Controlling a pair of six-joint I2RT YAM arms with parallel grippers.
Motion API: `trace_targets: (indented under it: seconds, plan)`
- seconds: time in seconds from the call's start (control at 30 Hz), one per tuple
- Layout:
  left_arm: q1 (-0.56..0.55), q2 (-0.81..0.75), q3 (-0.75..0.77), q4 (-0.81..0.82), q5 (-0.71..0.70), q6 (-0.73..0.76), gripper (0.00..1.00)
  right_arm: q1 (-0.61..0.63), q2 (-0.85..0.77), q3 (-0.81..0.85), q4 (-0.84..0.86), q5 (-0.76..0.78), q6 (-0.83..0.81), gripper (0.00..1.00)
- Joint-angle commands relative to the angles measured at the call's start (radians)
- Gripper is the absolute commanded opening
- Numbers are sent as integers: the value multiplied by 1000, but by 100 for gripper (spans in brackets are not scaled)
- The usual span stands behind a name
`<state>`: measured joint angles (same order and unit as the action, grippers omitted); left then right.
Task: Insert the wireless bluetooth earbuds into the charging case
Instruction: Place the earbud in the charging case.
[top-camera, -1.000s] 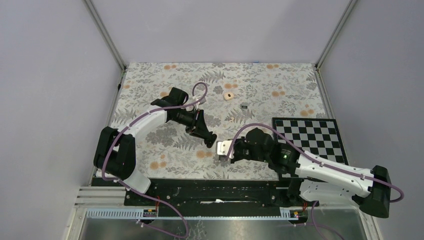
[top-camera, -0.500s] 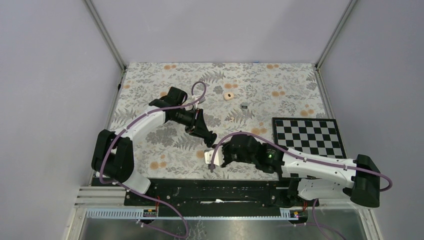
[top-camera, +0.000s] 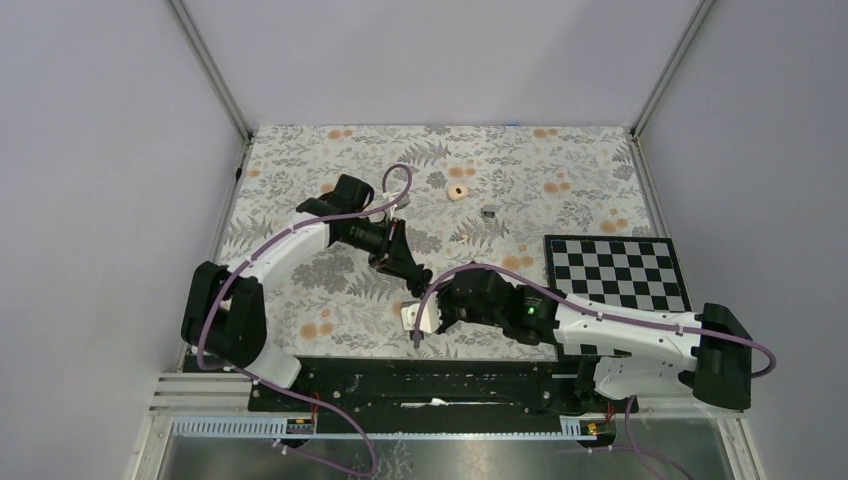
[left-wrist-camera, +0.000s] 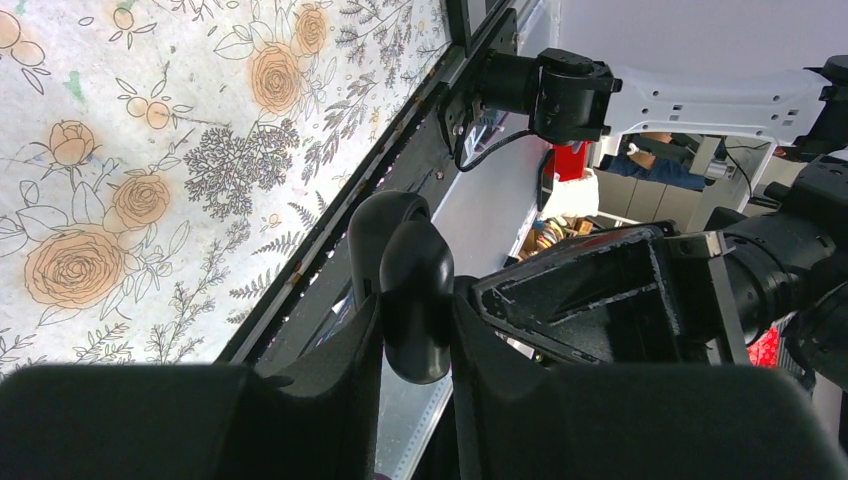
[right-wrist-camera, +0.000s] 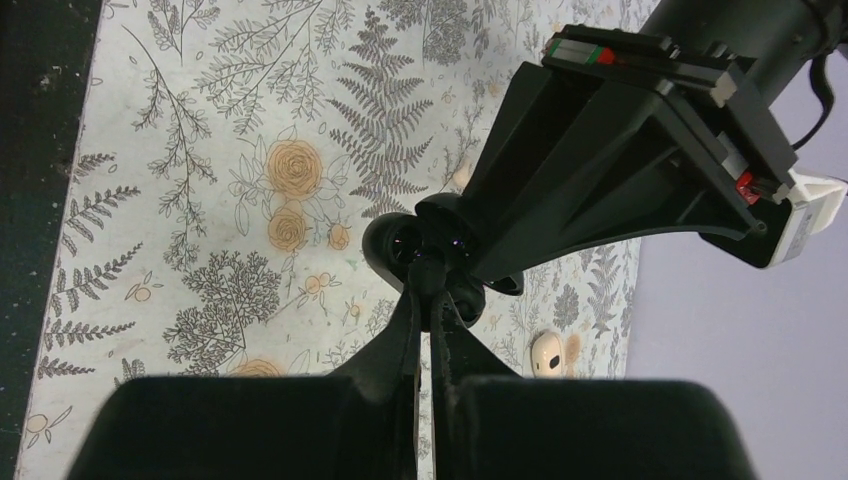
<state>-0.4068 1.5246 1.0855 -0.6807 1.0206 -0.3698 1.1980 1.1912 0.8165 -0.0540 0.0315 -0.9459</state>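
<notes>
Left fingers (left-wrist-camera: 345, 375) are clamped on the charging case (left-wrist-camera: 413, 290), holding it up off the floral surface (top-camera: 560, 160), a bit left of the checkerboard mat (top-camera: 615, 272). The case looks flipped open, with its dark hollow facing the right arm. Right fingers (right-wrist-camera: 398, 350) are squeezed fully together, tips right at that opening. Can't tell if an earbud is pinched in there, it's all tiny and black. A small peach piece (top-camera: 457, 192) lies farther back, left of the mat.
</notes>
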Motion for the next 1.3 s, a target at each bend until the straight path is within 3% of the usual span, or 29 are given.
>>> trace_targets:
  seconds: [0.0, 0.53, 1.27]
  plan:
    - [-4, -49, -12, 7, 34, 17, 0, 10, 18, 36, 44, 20, -49, 0]
    - [-12, -55, -16, 7, 37, 12, 0, 9, 44, 20, 120, 14, -66, 0]
    - [-13, -52, -15, 7, 38, 10, 0, 23, 57, 7, 11, 26, -106, 0]
